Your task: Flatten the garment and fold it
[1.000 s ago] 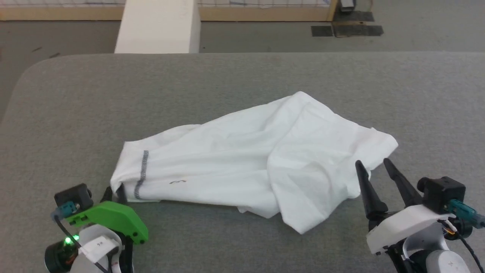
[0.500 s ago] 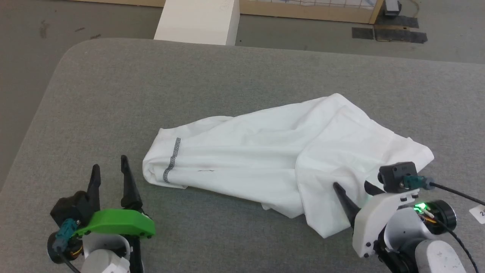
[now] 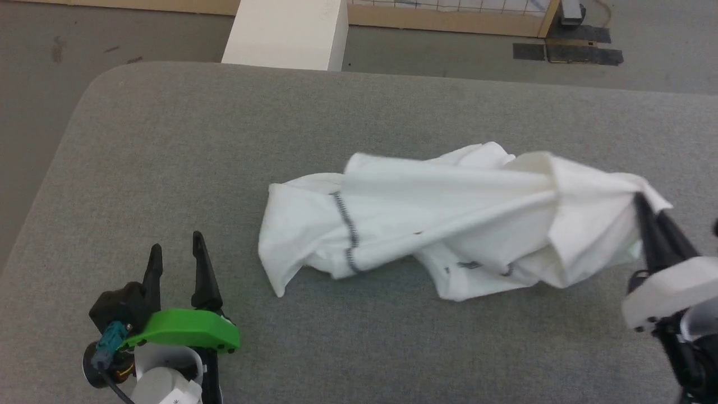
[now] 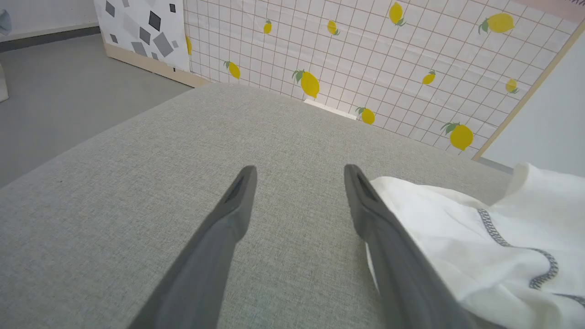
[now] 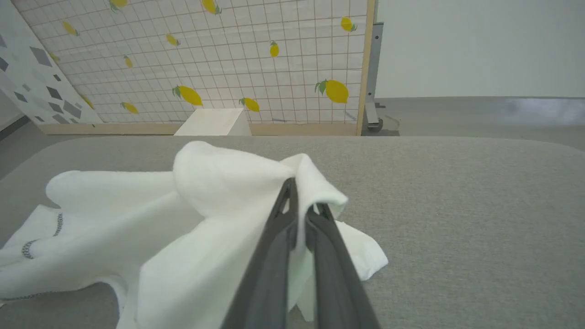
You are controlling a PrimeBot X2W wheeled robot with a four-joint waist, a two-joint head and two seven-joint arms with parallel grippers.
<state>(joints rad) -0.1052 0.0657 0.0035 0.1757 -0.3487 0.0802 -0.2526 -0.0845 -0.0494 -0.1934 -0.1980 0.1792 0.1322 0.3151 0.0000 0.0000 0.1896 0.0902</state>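
The garment [image 3: 449, 224], white with dark zigzag stitching, lies bunched across the middle of the grey padded table [image 3: 168, 146]. Its right end is lifted and stretched taut toward my right gripper [image 3: 645, 205], which is shut on a fold of the fabric. In the right wrist view the right gripper [image 5: 301, 201] pinches white cloth of the garment [image 5: 183, 219] between its two fingers. My left gripper [image 3: 176, 249] stands open at the lower left, apart from the garment's left end. In the left wrist view the left gripper [image 4: 299, 171] has bare table between its fingers, and the garment [image 4: 480, 237] lies beside its right finger.
A rigid white box [image 3: 286, 33] stands on the floor beyond the table's far edge. A lemon-patterned grid panel [image 4: 365, 55] with a wooden frame runs behind it. The table's rounded far-left corner [image 3: 98, 78] drops to grey floor.
My right gripper has shut on the garment's right end and pulled it up and to the right, dragging the whole cloth rightward. My left gripper opened fully.
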